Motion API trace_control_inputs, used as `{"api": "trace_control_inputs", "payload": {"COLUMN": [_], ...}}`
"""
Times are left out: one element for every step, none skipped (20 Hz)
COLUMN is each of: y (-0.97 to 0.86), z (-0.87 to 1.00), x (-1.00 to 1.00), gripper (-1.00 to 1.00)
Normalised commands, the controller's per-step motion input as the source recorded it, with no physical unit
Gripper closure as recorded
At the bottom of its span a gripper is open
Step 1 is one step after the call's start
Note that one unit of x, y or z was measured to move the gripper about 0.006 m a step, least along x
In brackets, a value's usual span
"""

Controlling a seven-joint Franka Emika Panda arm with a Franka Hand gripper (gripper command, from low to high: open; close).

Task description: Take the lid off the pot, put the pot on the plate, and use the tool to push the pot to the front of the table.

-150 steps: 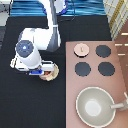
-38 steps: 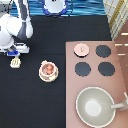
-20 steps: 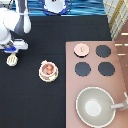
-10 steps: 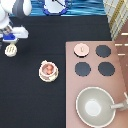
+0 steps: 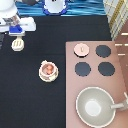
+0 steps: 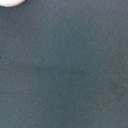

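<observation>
Top left: pincer [image 5: 17, 36] grasping the spatula [image 5: 17, 44] above the counter [image 5: 30, 95]; pot [image 5: 48, 69] sits on plate [image 5: 41, 76]; lid [image 5: 81, 49] rests on stove [image 5: 120, 75].

Robot test bench dressed up as a play kitchen: toy stove panel [image 5: 95, 62] with black burners [image 5: 103, 51] on a black table [image 5: 30, 95], grey sink [image 5: 94, 106] at the panel's near end, gripper [image 5: 17, 36] clasping the tool [image 5: 18, 45] well off to the panel's exterior-view left.

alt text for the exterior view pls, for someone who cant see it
The robot's tool is at the top left, holding a cream slotted spatula above the black table. The pinkish-tan pot sits on a cream plate; its lid lies on the stove.
</observation>
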Motion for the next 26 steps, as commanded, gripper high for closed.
{"api": "trace_control_inputs", "payload": {"y": [0.92,0.93,0.94,0.93,0.9,0.86,0.76,0.67,0.59,0.53,0.5,0.41,0.35,0.29,0.21,0.1,0.03,0.0,0.0,0.0,0.0,0.0,0.0,0.01,0.08,0.11], "z": [-0.06,-0.21,-0.33,-0.46,-0.57,-0.65,-0.74,-0.78,-0.79,-0.78,-0.76,-0.77,-0.76,-0.73,-0.76,-0.76,-0.77,-0.77,-0.73,-0.71,-0.74,-0.77,-0.76,-0.67,-0.55,-0.5], "x": [-0.06,-0.13,-0.24,-0.35,-0.49,-0.59,-0.69,-0.77,-0.81,-0.86,-0.87,-0.91,-0.91,-0.94,-0.9,-0.72,-0.5,-0.28,0.0,0.14,0.3,0.43,0.44,0.47,0.52,0.55], "gripper": [1.0,1.0,1.0,1.0,1.0,1.0,1.0,1.0,1.0,1.0,1.0,1.0,1.0,1.0,1.0,1.0,1.0,1.0,1.0,1.0,1.0,1.0,1.0,1.0,1.0,1.0]}}
